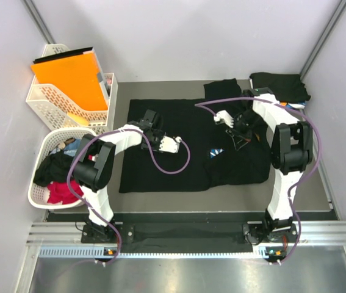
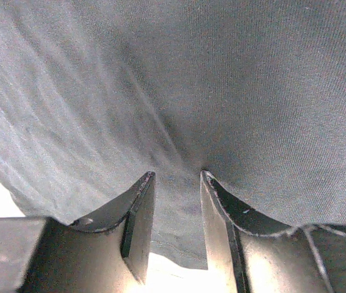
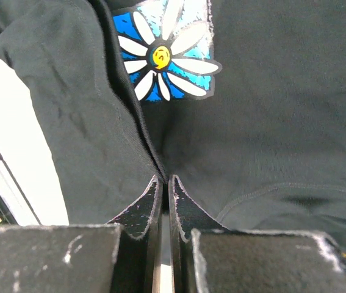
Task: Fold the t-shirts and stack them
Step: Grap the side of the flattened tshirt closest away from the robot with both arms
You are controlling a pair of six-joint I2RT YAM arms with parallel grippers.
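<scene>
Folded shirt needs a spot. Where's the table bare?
Grey tabletop is bare at the far edge between the white lattice plastic baskets and the spread black t-shirt, and along its near edge. Crowded: the middle, and the folded black shirt far right.

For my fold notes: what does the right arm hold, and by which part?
The black t-shirt, pinched by the right fingers at a folded edge near its flower print.

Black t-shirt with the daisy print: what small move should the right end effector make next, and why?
Probably lift a little and begin carrying the fold across. The right end effector is shut on a ridge of the black t-shirt close to the daisy print, so the cloth seems gripped.
</scene>
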